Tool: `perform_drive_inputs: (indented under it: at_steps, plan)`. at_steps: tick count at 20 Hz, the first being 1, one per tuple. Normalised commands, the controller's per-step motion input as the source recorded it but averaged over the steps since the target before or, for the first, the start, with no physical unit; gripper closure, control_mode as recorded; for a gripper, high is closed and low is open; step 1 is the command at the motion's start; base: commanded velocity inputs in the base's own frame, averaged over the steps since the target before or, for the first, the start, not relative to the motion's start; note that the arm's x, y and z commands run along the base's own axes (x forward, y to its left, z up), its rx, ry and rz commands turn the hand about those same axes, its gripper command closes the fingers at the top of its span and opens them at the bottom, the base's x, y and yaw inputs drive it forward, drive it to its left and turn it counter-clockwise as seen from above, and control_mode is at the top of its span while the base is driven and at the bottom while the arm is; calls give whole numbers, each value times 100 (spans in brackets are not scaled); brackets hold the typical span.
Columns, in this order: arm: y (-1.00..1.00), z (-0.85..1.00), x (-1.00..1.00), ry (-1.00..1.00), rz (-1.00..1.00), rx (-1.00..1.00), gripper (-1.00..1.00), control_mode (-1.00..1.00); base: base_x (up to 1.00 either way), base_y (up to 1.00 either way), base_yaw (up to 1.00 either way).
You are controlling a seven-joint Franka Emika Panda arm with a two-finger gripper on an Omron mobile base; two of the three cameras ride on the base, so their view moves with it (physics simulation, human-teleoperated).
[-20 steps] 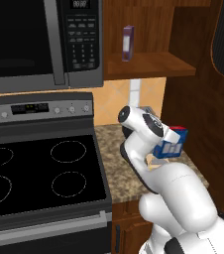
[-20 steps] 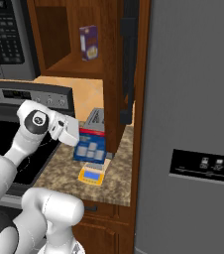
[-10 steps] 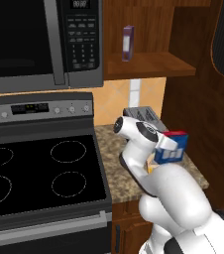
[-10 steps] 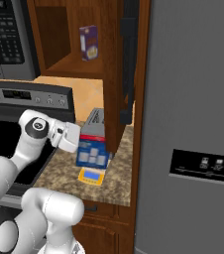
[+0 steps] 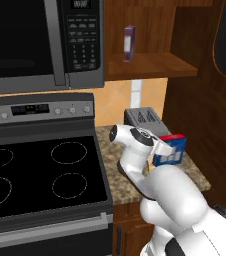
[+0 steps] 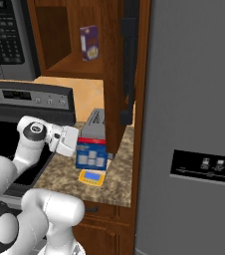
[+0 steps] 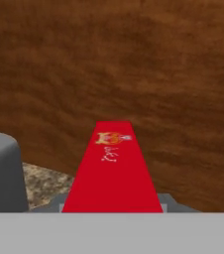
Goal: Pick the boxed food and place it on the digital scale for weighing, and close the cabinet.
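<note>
Blue, red-topped box of food [image 6: 91, 153] was clamped in the white arm's claw [image 6: 77, 144], jaws closed on its sides, and carried upright in the air above the speckled stone counter [image 6: 115, 175]. It hung directly over the small yellow scale [image 6: 91, 177], whose blue display faced forward; whether box and scale touched could not be told. Behind them stood a grey toaster [image 5: 144, 120]. From the hand, the box's red top [image 7: 112, 171] ran toward a brown wooden wall. Overhead, the wall cabinet [image 5: 150, 67] stood with its door [image 6: 130, 55] swung open, a slim purple box [image 5: 129, 43] on its shelf. A microwave [image 5: 40, 42] hung over the black stove [image 5: 37, 180].
</note>
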Motion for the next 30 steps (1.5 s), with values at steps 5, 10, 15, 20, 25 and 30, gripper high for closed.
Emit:
perform_drive_inputs:
  at_steps: [5, 10, 15, 20, 25, 30]
  plan:
    - [14, -7, 28, -5, 0, 0, 100, -100, 0, 0, 0]
    - [1, -20, 26, 1, 0, 0, 100, -100, 0, 0, 0]
    - [0, -18, 19, 1, 0, 0, 100, -100, 0, 0, 0]
    - [0, -17, 21, 0, 0, 0, 100, -100, 0, 0, 0]
    - [-8, -9, 34, 0, -2, -1, 100, -100, 0, 0, 0]
    - [-7, -10, 13, 0, 0, 0, 100, -100, 0, 0, 0]
